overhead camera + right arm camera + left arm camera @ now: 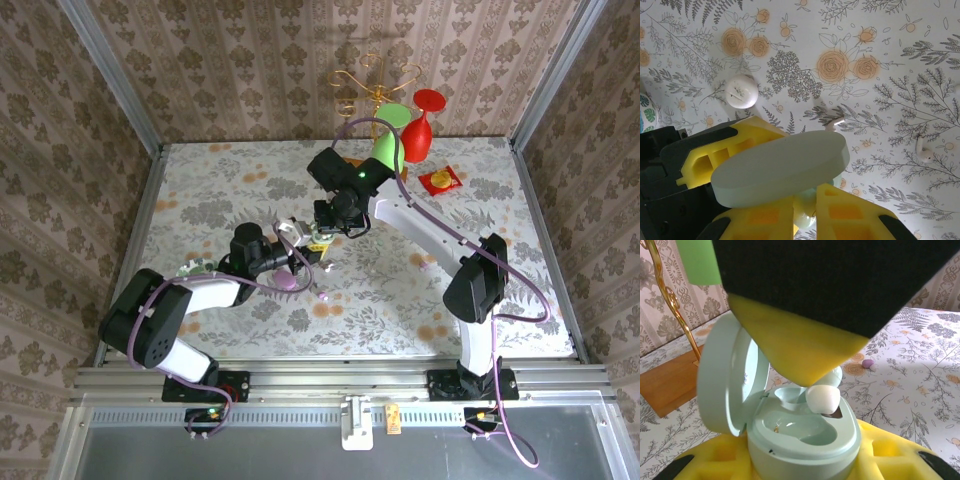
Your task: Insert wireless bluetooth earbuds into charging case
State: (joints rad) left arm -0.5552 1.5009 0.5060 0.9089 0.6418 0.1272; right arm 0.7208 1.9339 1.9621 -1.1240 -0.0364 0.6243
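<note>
The mint-green charging case (805, 440) stands with its lid (722, 385) swung open to the left. My left gripper (805, 465) is shut on its base, yellow pads on either side. My right gripper (807, 212) is shut on a pale earbud (823, 399), which hangs at the rim of the case's near well. In the right wrist view the open lid (782, 170) covers most of the case, and only a bit of the case (806, 216) peeks out between my fingers. Both grippers meet at the table's middle (312, 243). Two loose white earbuds (833, 123) (924, 150) lie on the cloth.
A white oval case (741, 91) lies left of the grippers. A purple oval case (287, 282) and tiny purple bits (322, 297) sit just in front. At the back stand a gold wire stand (372, 85), a green and a red cone (405, 135) and an orange packet (440, 180).
</note>
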